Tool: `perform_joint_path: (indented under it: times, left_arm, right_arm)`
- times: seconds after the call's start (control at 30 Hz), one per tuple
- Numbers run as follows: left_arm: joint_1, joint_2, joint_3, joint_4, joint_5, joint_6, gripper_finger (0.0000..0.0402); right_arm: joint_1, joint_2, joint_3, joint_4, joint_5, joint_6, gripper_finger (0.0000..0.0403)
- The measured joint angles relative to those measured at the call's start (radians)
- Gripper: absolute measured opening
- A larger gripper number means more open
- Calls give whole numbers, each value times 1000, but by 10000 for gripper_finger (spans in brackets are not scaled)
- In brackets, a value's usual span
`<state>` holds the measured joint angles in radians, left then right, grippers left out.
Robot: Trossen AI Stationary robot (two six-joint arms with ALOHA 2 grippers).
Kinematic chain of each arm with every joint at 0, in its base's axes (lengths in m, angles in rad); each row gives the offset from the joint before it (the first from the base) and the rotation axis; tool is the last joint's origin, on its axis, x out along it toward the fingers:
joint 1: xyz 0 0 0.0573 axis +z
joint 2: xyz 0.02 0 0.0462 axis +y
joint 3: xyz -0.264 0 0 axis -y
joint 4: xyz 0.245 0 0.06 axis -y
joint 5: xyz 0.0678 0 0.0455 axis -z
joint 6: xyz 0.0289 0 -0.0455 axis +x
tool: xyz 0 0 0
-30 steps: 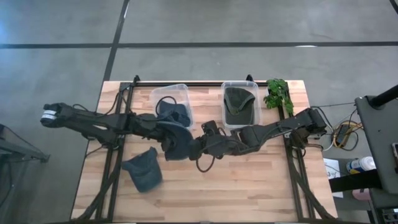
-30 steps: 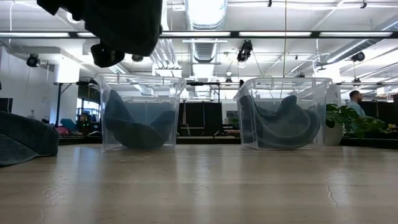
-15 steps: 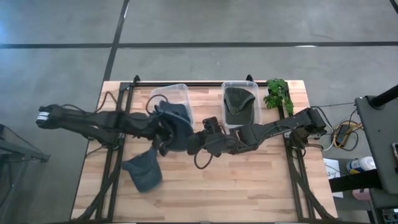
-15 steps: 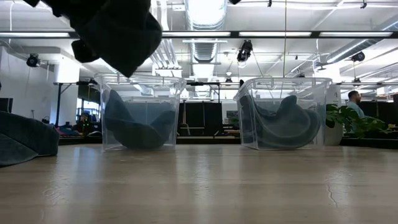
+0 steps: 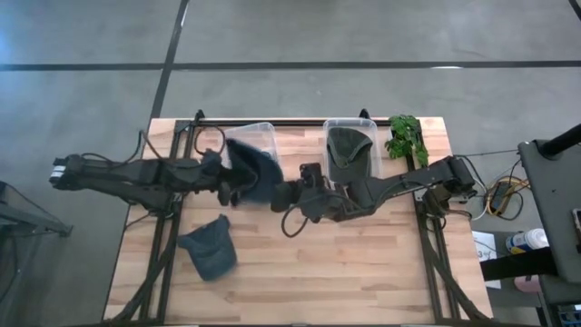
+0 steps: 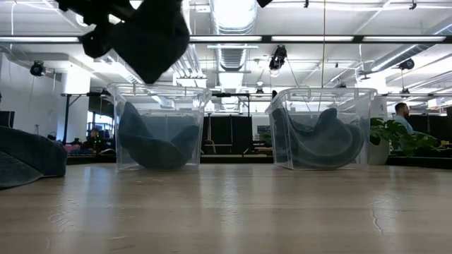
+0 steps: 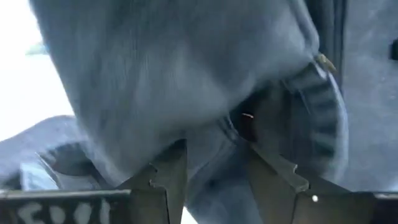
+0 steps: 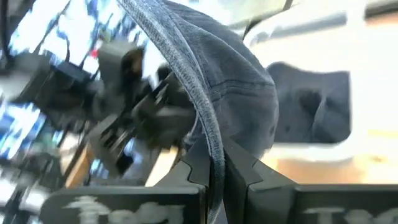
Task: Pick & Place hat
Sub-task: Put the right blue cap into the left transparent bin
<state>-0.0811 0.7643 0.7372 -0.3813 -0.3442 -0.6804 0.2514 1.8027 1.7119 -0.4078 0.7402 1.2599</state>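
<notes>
The blue hat [image 5: 251, 173] hangs in the air at centre-left of the high view, over the near edge of the left clear bin [image 5: 263, 138]. The left gripper [image 5: 224, 179] is part open beside it on the left side; the right gripper [image 5: 283, 195] pinches its brim from the right. In the left wrist view the fabric appears beyond the parted fingers, blurred. A second blue hat [image 5: 209, 246] lies lower left on the table [image 5: 363, 263]. The right bin [image 5: 350, 127] contains a green hat [image 5: 348, 150].
</notes>
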Motion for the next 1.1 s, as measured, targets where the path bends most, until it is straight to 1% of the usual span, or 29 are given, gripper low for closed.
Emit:
perform_joint_path:
  times: [0.07,0.23,0.3,0.4,0.53,0.7,0.8,0.87,0.93,1.0,1.1]
  left_arm:
    - [0,-1,18,2,-53,18,153]
    - [0,1,56,3,-193,118,153]
    - [0,0,70,3,-224,140,153]
    - [0,-6,84,-7,-231,176,153]
    - [0,-14,99,-68,-232,209,153]
    - [0,-33,103,-186,-234,211,153]
    - [0,-49,102,-284,-239,190,153]
    - [0,-57,102,-329,-262,168,153]
    - [0,-66,102,-357,-268,165,153]
    - [0,-72,102,-373,-258,191,153]
    - [0,-76,101,-381,-248,216,153]
  right_arm:
    - [-6,0,0,0,65,12,13]
    - [-25,0,0,2,89,48,13]
    - [-32,0,-8,7,106,71,13]
    - [-52,1,-21,3,121,97,13]
    - [-75,1,-43,4,124,119,13]
    - [-83,1,-59,4,120,129,13]
    - [-93,1,-64,3,126,129,13]
    - [-106,1,-65,4,101,128,13]
    - [-123,0,-65,7,12,90,13]
    - [-132,0,-65,6,-71,0,13]
    - [-158,-4,-65,-5,-160,-135,13]
